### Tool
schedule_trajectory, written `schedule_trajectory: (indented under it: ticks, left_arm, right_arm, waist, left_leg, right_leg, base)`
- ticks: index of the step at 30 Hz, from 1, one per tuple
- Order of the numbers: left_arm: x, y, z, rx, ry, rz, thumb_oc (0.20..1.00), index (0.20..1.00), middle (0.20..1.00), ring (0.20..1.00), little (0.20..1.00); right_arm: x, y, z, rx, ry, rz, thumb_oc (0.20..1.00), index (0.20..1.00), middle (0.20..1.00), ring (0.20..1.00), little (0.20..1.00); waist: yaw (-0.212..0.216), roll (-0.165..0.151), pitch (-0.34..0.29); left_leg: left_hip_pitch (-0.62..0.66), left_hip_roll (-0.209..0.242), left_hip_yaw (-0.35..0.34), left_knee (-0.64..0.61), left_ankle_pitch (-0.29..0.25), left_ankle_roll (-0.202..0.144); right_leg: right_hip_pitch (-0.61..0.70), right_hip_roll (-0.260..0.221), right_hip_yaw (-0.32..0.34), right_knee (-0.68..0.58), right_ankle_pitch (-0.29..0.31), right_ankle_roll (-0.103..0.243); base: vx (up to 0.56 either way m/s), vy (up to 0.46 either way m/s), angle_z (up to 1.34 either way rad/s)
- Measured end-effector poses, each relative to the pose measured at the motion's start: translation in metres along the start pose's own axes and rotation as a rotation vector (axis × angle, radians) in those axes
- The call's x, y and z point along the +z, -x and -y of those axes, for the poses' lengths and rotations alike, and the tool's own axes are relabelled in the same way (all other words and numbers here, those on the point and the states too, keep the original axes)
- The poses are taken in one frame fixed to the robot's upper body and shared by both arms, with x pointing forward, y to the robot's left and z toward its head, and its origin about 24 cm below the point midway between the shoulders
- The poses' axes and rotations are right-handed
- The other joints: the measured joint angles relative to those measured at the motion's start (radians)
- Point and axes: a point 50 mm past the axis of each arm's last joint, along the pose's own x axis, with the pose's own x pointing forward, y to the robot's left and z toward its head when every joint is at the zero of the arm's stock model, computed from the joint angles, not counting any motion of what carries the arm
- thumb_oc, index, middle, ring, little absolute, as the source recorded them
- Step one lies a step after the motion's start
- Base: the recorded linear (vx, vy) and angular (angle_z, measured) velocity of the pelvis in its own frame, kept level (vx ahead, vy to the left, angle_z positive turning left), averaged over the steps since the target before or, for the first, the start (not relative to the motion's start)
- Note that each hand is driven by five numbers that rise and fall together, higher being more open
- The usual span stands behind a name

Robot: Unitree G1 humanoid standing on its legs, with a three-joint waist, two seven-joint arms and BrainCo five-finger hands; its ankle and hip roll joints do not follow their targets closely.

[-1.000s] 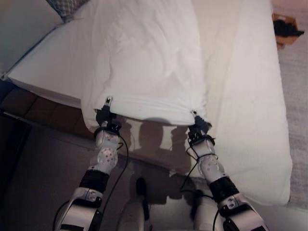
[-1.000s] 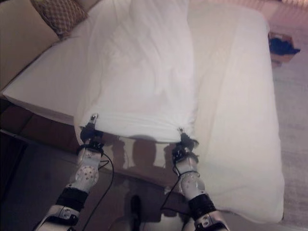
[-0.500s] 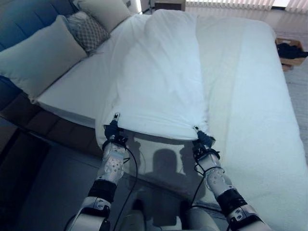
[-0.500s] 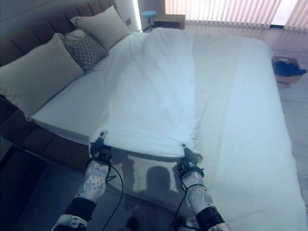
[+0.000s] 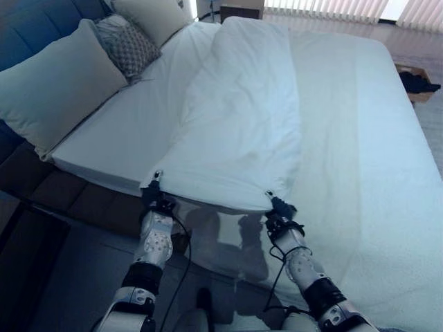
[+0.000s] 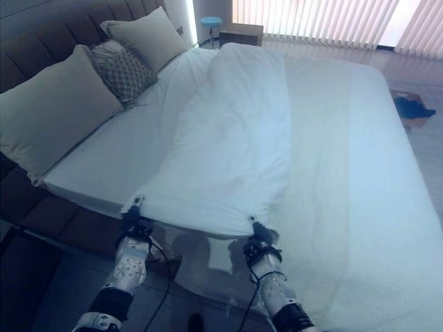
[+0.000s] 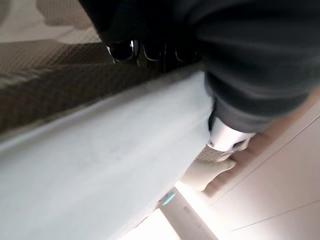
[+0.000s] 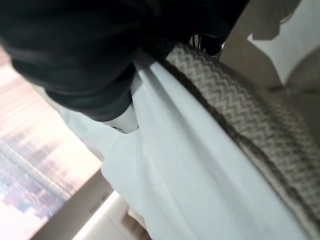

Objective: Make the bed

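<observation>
Bed [image 5: 387,173]: wide white mattress, taken as the landmark.

White duvet [image 5: 239,131]: bunched in a long strip down the middle of the bed, its near edge lifted just past the bed's near side.

Left robot hand [image 5: 155,197]: at the duvet's near left corner, fingers curled and clamped on the cloth (the wrist view shows the fabric pinched under the thumb [image 7: 227,137]).

Right robot hand [image 5: 278,209]: at the duvet's near right corner, closed on the cloth likewise, the white fabric drawn taut from its grip.

Pillows: large plain pillow [image 5: 59,83], patterned cushion [image 5: 128,47] and second plain pillow [image 5: 152,14], lined along the bed's left side against the headboard [image 6: 31,38].
</observation>
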Motion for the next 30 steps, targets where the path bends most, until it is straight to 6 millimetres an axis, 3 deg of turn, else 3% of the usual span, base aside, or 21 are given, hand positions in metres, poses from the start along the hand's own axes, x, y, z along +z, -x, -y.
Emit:
schedule_trajectory:
  ticks: [1,2,3,4,8,9,13,16,17,18,19,20,25,28,30]
  left_arm:
    - [0.0,0.001,-0.004,0.013,-0.003,0.0,0.2,0.2,0.2,0.2,0.2]
    - [-0.001,0.002,-0.009,0.032,0.008,0.0,0.2,0.2,0.2,0.2,0.2]
    - [-0.006,0.005,-0.011,0.054,0.03,-0.013,0.2,0.2,0.2,0.2,0.2]
    - [-0.009,0.006,-0.013,0.061,0.037,-0.019,0.2,0.2,0.2,0.2,0.2]
    - [-0.032,0.015,-0.009,0.082,0.112,-0.084,0.2,0.2,0.2,0.2,0.2]
    - [-0.033,0.015,-0.009,0.084,0.113,-0.086,0.2,0.2,0.2,0.2,0.2]
    - [-0.038,0.018,-0.009,0.103,0.142,-0.098,0.2,0.2,0.2,0.2,0.2]
    - [-0.04,0.018,-0.009,0.109,0.149,-0.104,0.2,0.2,0.2,0.2,0.2]
    - [-0.04,0.018,-0.006,0.104,0.154,-0.108,0.2,0.2,0.2,0.2,0.2]
    - [-0.041,0.018,-0.004,0.098,0.155,-0.111,0.2,0.2,0.2,0.2,0.2]
    - [-0.041,0.017,-0.002,0.091,0.156,-0.112,0.2,0.2,0.2,0.2,0.2]
    - [-0.041,0.017,0.0,0.085,0.155,-0.114,0.2,0.2,0.2,0.2,0.2]
    - [-0.016,0.01,0.026,0.001,0.161,-0.037,0.2,0.2,0.2,0.2,0.2]
    - [0.026,0.001,0.049,-0.117,0.12,0.086,0.2,0.2,0.2,0.2,0.2]
    - [0.041,0.004,0.059,-0.181,0.094,0.146,0.2,0.2,0.2,0.2,0.2]
  right_arm:
    - [-0.003,0.0,0.0,0.006,0.005,-0.01,0.2,0.2,0.2,0.2,0.2]
    - [-0.006,0.0,0.001,0.005,0.013,-0.022,0.2,0.2,0.2,0.2,0.2]
    - [-0.009,0.001,0.007,-0.011,0.028,-0.037,0.2,0.2,0.2,0.2,0.2]
    - [-0.011,0.001,0.011,-0.027,0.035,-0.048,0.2,0.2,0.2,0.2,0.2]
    - [-0.009,0.006,0.032,-0.097,0.048,-0.04,0.2,0.2,0.2,0.2,0.2]
    - [-0.007,0.006,0.032,-0.095,0.053,-0.038,0.2,0.2,0.2,0.2,0.2]
    - [-0.005,0.004,0.032,-0.092,0.06,-0.033,0.2,0.2,0.2,0.2,0.2]
    - [-0.003,0.005,0.033,-0.094,0.063,-0.029,0.2,0.2,0.2,0.2,0.2]
    - [-0.001,0.007,0.032,-0.09,0.049,-0.021,0.2,0.2,0.2,0.2,0.2]
    - [0.001,0.009,0.033,-0.089,0.051,-0.013,0.2,0.2,0.2,0.2,0.2]
    - [0.001,0.01,0.033,-0.09,0.048,-0.011,0.2,0.2,0.2,0.2,0.2]
    - [0.001,0.01,0.032,-0.091,0.044,-0.012,0.2,0.2,0.2,0.2,0.2]
    - [0.02,0.003,-0.004,0.043,0.058,0.039,0.2,0.2,0.2,0.2,0.2]
    - [0.06,0.0,-0.062,0.267,0.1,0.167,0.2,0.2,0.2,0.2,0.2]
    - [0.082,0.008,-0.085,0.383,0.11,0.266,0.2,0.2,0.2,0.2,0.2]
  waist:
    - [0.001,-0.001,-0.001]
    - [0.004,-0.003,-0.001]
    - [-0.014,0.014,0.001]
    - [-0.008,0.021,0.001]
    - [-0.017,0.028,0.004]
    - [-0.016,0.031,0.006]
    - [-0.015,0.042,0.012]
    - [-0.014,0.044,0.012]
    - [-0.017,0.046,0.011]
    - [-0.017,0.049,0.011]
    - [-0.022,0.057,0.012]
    - [-0.019,0.052,0.01]
    - [-0.015,0.054,0.011]
    - [-0.009,0.054,0.012]
    - [-0.007,0.053,0.012]
  left_leg:
    - [0.011,-0.001,-0.005,-0.012,0.007,-0.001]
    - [0.017,-0.009,-0.006,-0.018,0.009,-0.004]
    - [0.022,-0.015,-0.023,-0.022,0.014,-0.009]
    - [0.035,-0.019,-0.026,-0.034,0.017,-0.014]
    - [0.013,-0.033,-0.056,0.024,0.031,-0.038]
    - [0.008,-0.035,-0.07,0.037,0.03,-0.04]
    - [-0.002,-0.037,-0.216,0.063,0.038,-0.099]
    - [-0.009,-0.01,-0.218,0.083,0.016,-0.121]
    - [-0.021,0.005,-0.176,0.082,0.003,-0.112]
    - [-0.026,0.007,-0.156,0.072,0.004,-0.106]
    - [-0.02,0.007,-0.146,0.051,-0.013,-0.045]
    - [-0.023,-0.011,-0.143,0.041,-0.006,-0.039]
    - [-0.013,-0.068,-0.138,0.034,0.004,0.011]
    - [-0.001,-0.083,-0.112,0.024,0.004,0.025]
    - [0.012,-0.087,-0.109,0.018,0.0,0.029]
  right_leg:
    - [0.011,0.05,0.006,-0.029,-0.019,-0.011]
    - [0.032,0.116,0.049,-0.105,-0.046,-0.053]
    - [0.084,0.149,0.089,-0.177,0.004,-0.138]
    - [0.096,0.152,0.093,-0.19,0.016,-0.154]
    - [0.131,0.146,0.058,-0.184,-0.002,-0.15]
    - [0.131,0.143,0.058,-0.183,-0.004,-0.155]
    - [0.128,0.114,0.066,-0.174,0.002,-0.171]
    - [0.126,0.113,0.041,-0.165,0.002,-0.163]
    - [0.128,0.099,-0.017,-0.171,0.006,-0.156]
    - [0.127,0.1,-0.033,-0.169,0.005,-0.149]
    - [0.127,0.102,-0.034,-0.16,-0.002,-0.135]
    - [0.123,0.088,-0.04,-0.155,-0.005,-0.127]
    - [0.117,0.026,-0.023,-0.129,-0.015,-0.079]
    - [0.111,0.008,0.013,-0.122,-0.014,-0.065]
    - [0.119,0.005,0.023,-0.123,-0.014,-0.062]
  base:
    - [0.02,0.13,-0.23]
    - [0.01,0.137,0.22]
    - [0.04,0.137,0.18]
    - [0.02,0.164,0.29]
    - [-0.02,0.08,0.4]
    - [-0.04,0.111,0.13]
    - [0.04,0.163,-0.13]
    - [0.03,0.29,-0.13]
    - [0.01,0.327,0.07]
    - [0.03,0.229,0.28]
    - [0.04,0.332,0.3]
    - [0.03,0.32,0.39]
    - [0.0,0.276,0.14]
    - [0.04,0.192,-0.14]
    - [0.05,0.149,-0.05]
